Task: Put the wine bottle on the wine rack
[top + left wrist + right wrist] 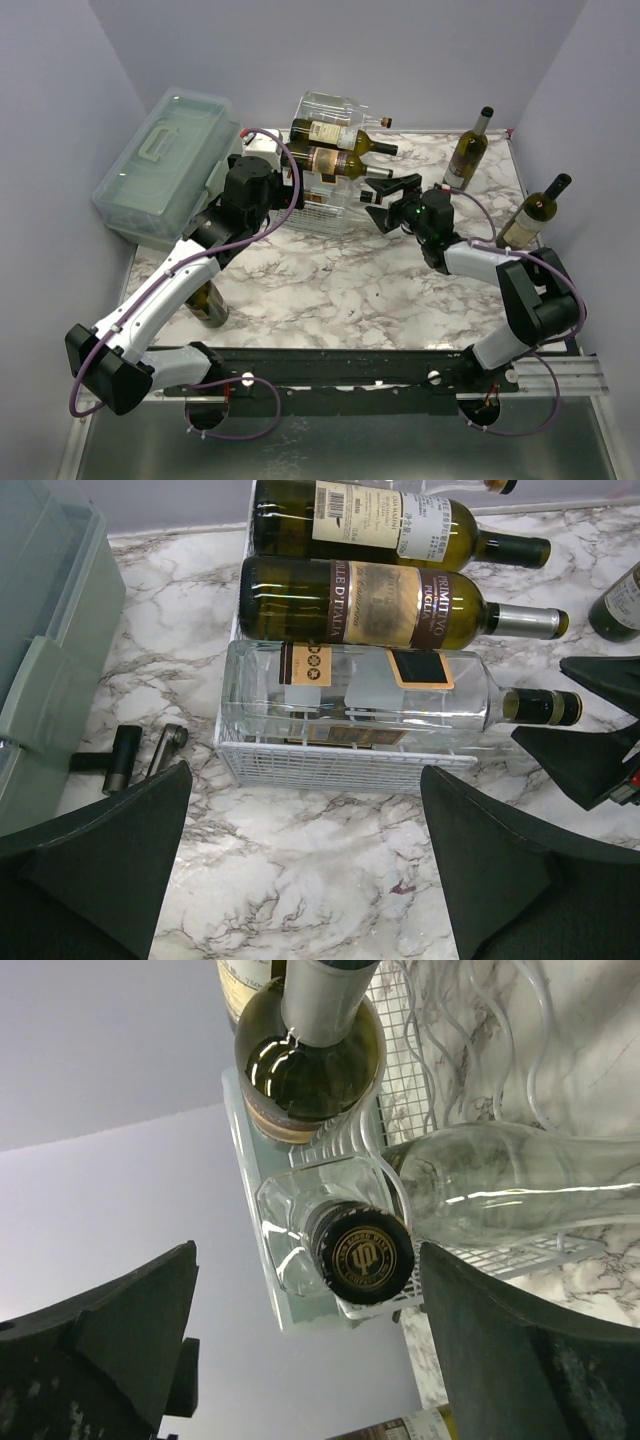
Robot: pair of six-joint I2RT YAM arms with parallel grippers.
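From above, the wine rack stands at the back of the table. Four bottles lie crosswise on its slanted tiers, which should stop them rolling. The clear bottle fills the lowest tier, so the placing looks done. A storage box sits left of the rack.

In the left wrist view, the left tool hangs just in front of the rack. It is spread wide and empty, facing the clear bottle's side, well placed to steady it.

In the right wrist view, the right tool is also wide apart and grips nothing. It is lined up on the bottle's cap at the rack's right end, where a nudge could seat the bottle.
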